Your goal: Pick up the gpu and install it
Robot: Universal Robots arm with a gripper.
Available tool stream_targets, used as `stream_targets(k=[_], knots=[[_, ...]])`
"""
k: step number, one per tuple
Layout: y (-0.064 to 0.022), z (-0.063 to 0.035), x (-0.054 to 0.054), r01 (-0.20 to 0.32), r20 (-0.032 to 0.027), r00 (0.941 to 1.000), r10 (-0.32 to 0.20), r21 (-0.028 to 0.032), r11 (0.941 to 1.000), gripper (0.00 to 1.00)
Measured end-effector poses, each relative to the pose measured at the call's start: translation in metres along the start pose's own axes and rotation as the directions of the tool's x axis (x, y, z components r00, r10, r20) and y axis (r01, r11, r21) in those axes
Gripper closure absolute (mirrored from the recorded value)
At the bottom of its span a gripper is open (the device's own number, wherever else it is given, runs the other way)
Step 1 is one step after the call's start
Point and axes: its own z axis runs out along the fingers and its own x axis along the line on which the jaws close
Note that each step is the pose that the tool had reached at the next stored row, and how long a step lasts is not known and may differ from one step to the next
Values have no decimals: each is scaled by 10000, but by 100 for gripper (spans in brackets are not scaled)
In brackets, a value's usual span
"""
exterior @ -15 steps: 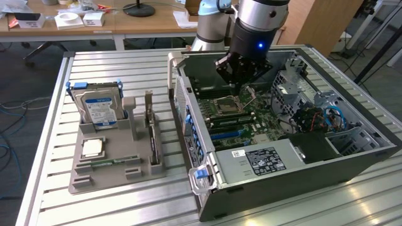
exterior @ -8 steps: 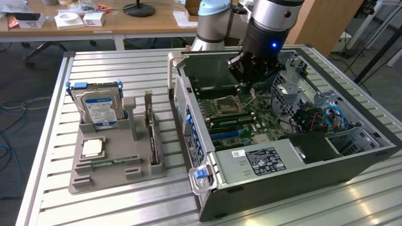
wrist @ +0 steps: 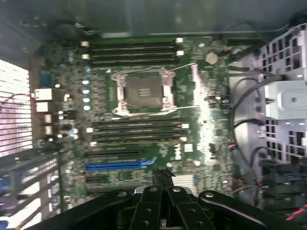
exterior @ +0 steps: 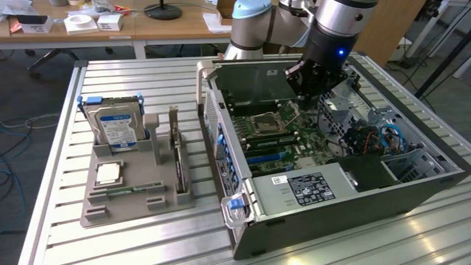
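Exterior view: the tool point(exterior: 301, 102) hangs inside the open case point(exterior: 346, 218), over the motherboard point(exterior: 283, 138). The GPU point(exterior: 178, 157) stands on edge in the rack point(exterior: 121, 212) on the counter point(exterior: 132, 77), well apart from the tool.
Wrist view: the tool point(wrist: 163, 175) is closed, tips together, near the blue slot point(wrist: 120, 166).

the arm point(exterior: 254, 27) comes in from 12 o'clock in the exterior view and bends toward 3 o'clock. its silver wrist point(exterior: 342, 22) stands nearly upright, and the black gripper point(exterior: 303, 99) below points down toward 7 o'clock.
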Motion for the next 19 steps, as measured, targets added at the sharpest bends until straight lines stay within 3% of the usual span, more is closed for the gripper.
stream_targets(k=[2, 11, 19], knots=[[3, 1, -50, 2, -13, 10000, -2, 1, 10000, 90], [3, 1, -40, -1, -15, 10000, 1, 1, 10000, 90], [-23, -8, 303, 0, -14, 10000, 0, 1, 10000, 90]])
